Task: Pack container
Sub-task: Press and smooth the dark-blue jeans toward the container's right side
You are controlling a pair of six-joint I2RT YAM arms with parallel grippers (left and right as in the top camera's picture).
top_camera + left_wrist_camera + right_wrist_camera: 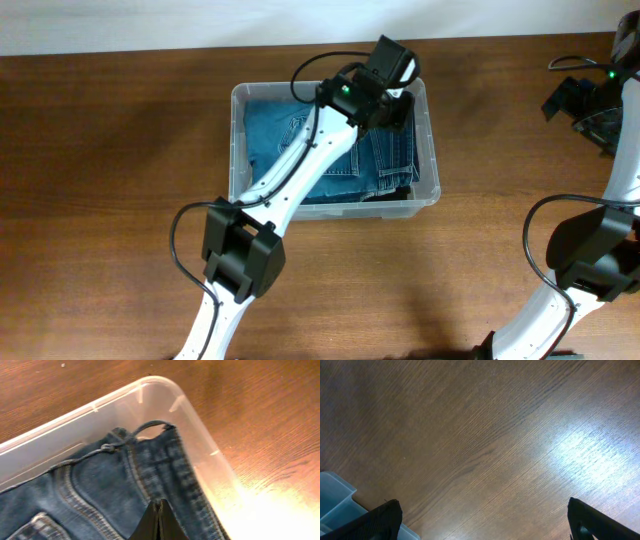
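The left hand (pixel 159 510) sat clenched over the folded jeans (pixel 100 485) inside the clear container (pixel 150 384), while the right hand (pixel 485 516) hung released above the bench (pixel 495 435).

Bright, even light; white glare patches on the table (pixel 580 450); arms cast soft shadows.

we see a brown wooden table (pixel 100 150); the clear container (pixel 350 213) stands directly on it, close to its far edge.
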